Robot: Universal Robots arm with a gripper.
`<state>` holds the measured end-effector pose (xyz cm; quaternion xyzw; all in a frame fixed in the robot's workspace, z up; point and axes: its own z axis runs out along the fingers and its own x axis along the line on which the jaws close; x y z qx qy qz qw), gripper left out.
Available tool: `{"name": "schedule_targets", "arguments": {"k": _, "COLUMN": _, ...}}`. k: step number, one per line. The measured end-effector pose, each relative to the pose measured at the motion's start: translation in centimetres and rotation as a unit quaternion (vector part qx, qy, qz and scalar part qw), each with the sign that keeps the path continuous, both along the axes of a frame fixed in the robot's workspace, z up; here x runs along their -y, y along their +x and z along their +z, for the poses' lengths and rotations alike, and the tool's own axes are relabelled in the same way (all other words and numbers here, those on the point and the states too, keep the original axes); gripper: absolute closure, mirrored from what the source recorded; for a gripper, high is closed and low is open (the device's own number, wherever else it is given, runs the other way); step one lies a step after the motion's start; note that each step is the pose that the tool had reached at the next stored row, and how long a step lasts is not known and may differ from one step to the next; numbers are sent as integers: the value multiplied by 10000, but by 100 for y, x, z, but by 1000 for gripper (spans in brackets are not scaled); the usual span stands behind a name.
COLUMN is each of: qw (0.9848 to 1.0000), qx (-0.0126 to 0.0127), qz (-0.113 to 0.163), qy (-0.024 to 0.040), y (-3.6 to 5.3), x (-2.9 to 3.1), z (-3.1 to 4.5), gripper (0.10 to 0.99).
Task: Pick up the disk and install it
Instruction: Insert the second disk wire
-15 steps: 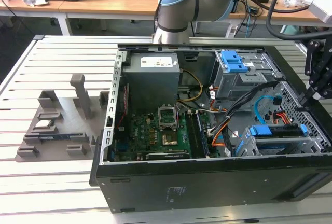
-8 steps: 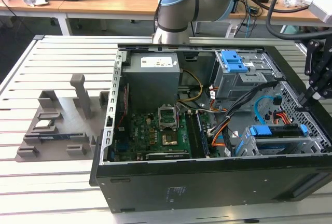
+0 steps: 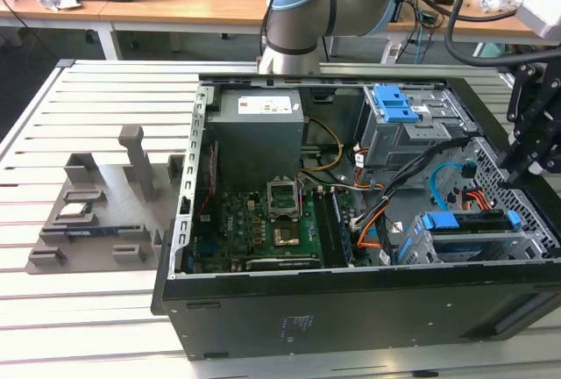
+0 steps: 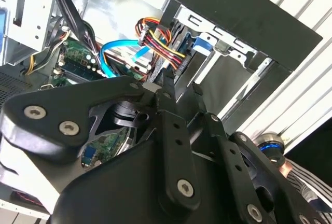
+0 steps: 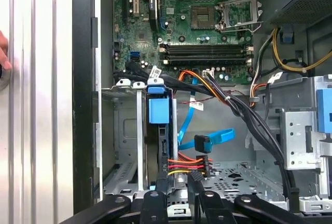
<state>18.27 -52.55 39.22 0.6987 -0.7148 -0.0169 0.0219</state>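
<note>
Disk (image 5: 156,130) sits edge-up in lower drive cage (image 5: 124,130) at case front corner, blue frame tab on top, long axis running straight away from my fingertips. My gripper (image 5: 176,182) hangs just beside its near end, fingers close together, nothing visibly pinched. Red-yellow power plug (image 5: 199,164) and blue data cable (image 5: 207,141) crowd alongside; grey upper bay (image 3: 403,129) well apart.

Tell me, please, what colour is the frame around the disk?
Bright blue. The disk's frame shows best in the first wrist view, standing in the drive cage.
</note>
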Motion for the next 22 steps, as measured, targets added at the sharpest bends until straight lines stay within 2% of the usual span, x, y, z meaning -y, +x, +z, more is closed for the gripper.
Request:
{"name": "schedule_targets", "arguments": {"k": 2, "qw": 10000, "qx": 0, "qz": 1, "qy": 0, "y": -46, "x": -26, "z": -10, "gripper": 784}}
{"name": "schedule_targets", "arguments": {"k": 3, "qw": 10000, "qx": 0, "qz": 3, "qy": 2, "y": -96, "x": -56, "z": -26, "gripper": 784}}
{"name": "schedule_targets", "arguments": {"k": 4, "qw": 10000, "qx": 0, "qz": 15, "qy": 1, "y": -120, "x": -136, "z": -37, "gripper": 784}}
{"name": "schedule_targets", "arguments": {"k": 5, "qw": 10000, "qx": 0, "qz": 24, "qy": 1, "y": -127, "x": -188, "z": -44, "gripper": 784}}
{"name": "schedule_targets", "arguments": {"k": 6, "qw": 10000, "qx": 0, "qz": 35, "qy": 1, "y": -153, "x": -202, "z": -52, "gripper": 784}}
{"name": "schedule_targets", "arguments": {"k": 14, "qw": 9998, "qx": 1, "qz": 197, "qy": -1, "y": -270, "x": -243, "z": -142, "gripper": 784}}
{"name": "schedule_targets", "arguments": {"k": 17, "qw": 9997, "qx": 0, "qz": 242, "qy": -24, "y": -307, "x": -244, "z": -153, "gripper": 784}}
{"name": "schedule_targets", "arguments": {"k": 21, "qw": 9997, "qx": 0, "qz": 242, "qy": -28, "y": -307, "x": -244, "z": -152, "gripper": 784}}
{"name": "schedule_targets", "arguments": {"k": 22, "qw": 9997, "qx": 0, "qz": 242, "qy": -29, "y": -307, "x": -244, "z": -152, "gripper": 863}}
